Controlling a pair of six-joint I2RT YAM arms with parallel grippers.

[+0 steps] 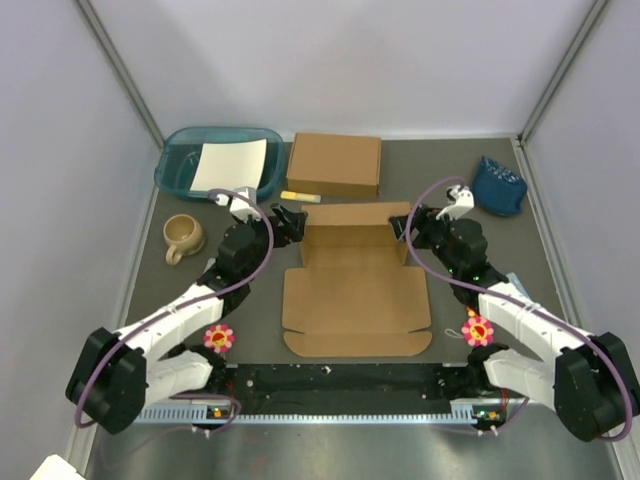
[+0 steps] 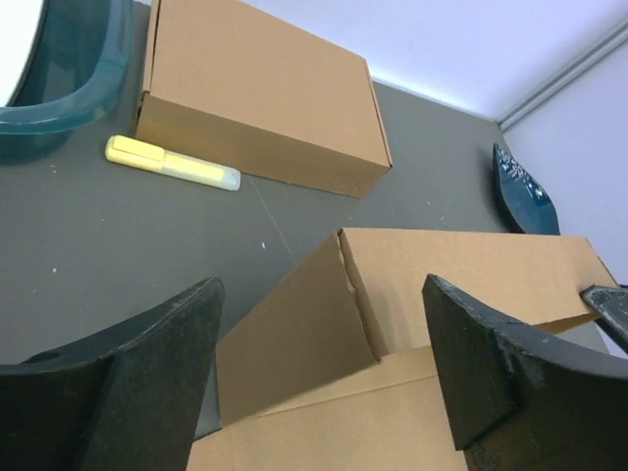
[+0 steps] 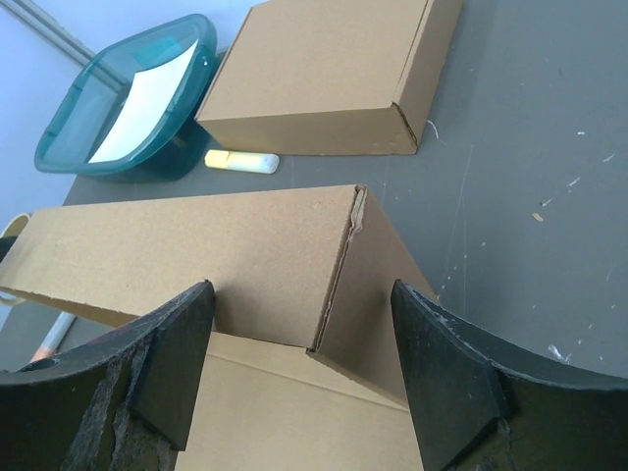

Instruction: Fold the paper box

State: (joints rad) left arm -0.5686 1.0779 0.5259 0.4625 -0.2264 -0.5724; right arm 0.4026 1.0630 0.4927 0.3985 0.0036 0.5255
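The paper box (image 1: 355, 290) is a brown cardboard sheet lying mid-table, its far wall and both far side flaps raised. My left gripper (image 1: 296, 224) is open at the far-left corner; in the left wrist view its jaws straddle the left side flap (image 2: 294, 324). My right gripper (image 1: 403, 228) is part shut on the far-right corner; in the right wrist view its jaws straddle the right corner flap (image 3: 378, 285). Only my right gripper holds the box. The near panel and front flap lie flat.
A closed brown box (image 1: 334, 164) stands behind the sheet, with a yellow marker (image 1: 300, 196) in front of it. A teal tray (image 1: 180, 160) with a white sheet (image 1: 232, 165) is far left. A tan mug (image 1: 182, 236) is left. A blue cloth (image 1: 499, 184) is far right.
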